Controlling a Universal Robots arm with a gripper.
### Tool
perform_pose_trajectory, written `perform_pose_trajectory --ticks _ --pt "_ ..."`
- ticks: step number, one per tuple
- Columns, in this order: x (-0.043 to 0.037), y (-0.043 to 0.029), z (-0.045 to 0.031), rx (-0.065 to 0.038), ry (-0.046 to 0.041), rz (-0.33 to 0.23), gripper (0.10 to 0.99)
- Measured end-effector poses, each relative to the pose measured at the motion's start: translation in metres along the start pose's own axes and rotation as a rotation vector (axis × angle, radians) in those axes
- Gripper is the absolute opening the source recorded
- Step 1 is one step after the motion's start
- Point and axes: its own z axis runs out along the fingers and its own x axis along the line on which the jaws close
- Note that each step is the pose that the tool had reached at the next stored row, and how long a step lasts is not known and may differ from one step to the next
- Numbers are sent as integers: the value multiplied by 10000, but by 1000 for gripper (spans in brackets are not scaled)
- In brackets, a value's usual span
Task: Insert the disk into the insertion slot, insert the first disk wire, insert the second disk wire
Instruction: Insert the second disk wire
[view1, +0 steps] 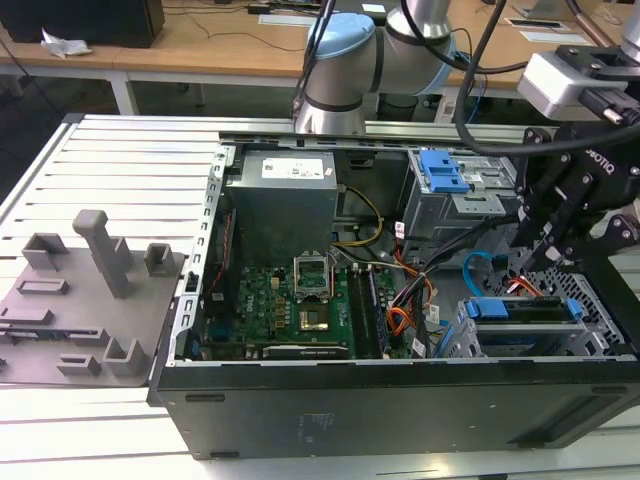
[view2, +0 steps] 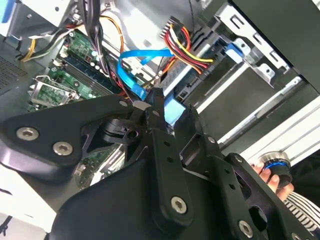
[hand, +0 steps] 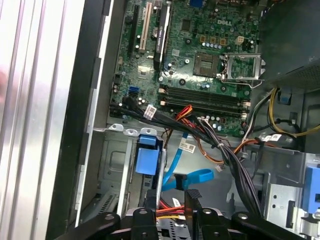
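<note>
The computer case (view1: 400, 405) lies open on its side on the tabletop (view1: 120, 160), probably so its bays face upward for reach. At about four o'clock in the exterior view, the disk (view1: 525, 309) sits in the insertion slot (view1: 455, 340), apparently seated. The gripper (view1: 556, 258) hovers just above, narrowly parted with nothing visibly pinched, beside a loose blue cable (view1: 478, 268). The motherboard (view1: 280, 300) occupies the case's nine-o'clock half.

Your exterior view looks down from above and well back at the open computer case (view1: 400, 410), while both wrist views sit close inside it, peering past the gripper (hand: 171, 200) toward the motherboard (hand: 180, 50) all three share.
</note>
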Motion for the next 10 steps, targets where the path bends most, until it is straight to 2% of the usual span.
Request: perform_pose_trajectory --ticks 10 --pt "-24 87 8 0 -1 -2 361"
